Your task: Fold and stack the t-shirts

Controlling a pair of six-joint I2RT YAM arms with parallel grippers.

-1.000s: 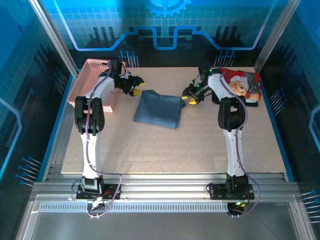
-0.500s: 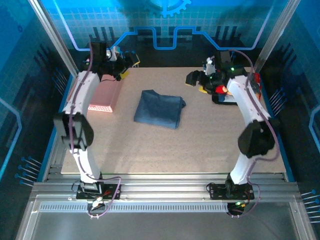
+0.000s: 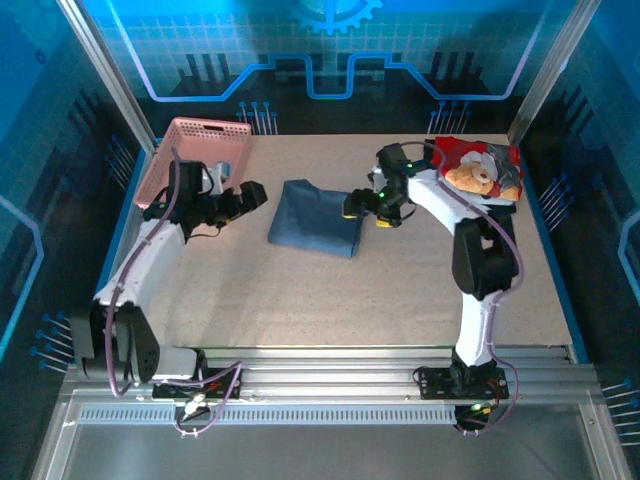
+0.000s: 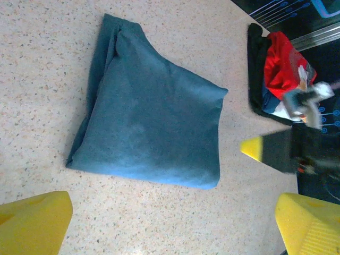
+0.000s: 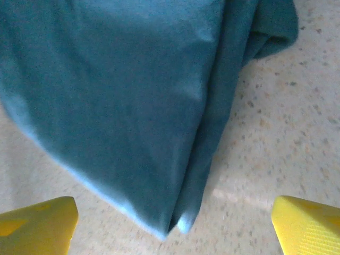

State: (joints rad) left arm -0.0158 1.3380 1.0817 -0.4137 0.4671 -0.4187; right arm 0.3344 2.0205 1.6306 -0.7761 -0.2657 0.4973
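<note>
Several shirts on the desk (image 3: 330, 300) — all places given from the blue shirt.

- Blue shirt (image 3: 318, 217): mid-desk, already folded to a compact pad, though lopsided. Its right edge is rolled and bunched at the far corner.
- Red shirt (image 3: 480, 172): right of and beyond the blue shirt, well apart. Already folded, bear print up, on top of a stack of folded shirts.
- Basket (image 3: 195, 140): left of and beyond the blue shirt, apart from it.
- Left fingers (image 4: 33, 222): spread wide, empty, just left of the blue shirt and facing it.
- Right fingers (image 5: 37, 220): spread wide, empty, over the blue shirt's right edge near the bunched corner.

Step in hand, as judged: squaring off the blue shirt. To do it well — bring each pair of fingers low to the desk at opposite edges and take all layers, not just the top one. Draw the rolled right edge outward before pressing flat, so the pad lies even enough to stack. A pinch on a single layer would likely peel the fold open.
</note>
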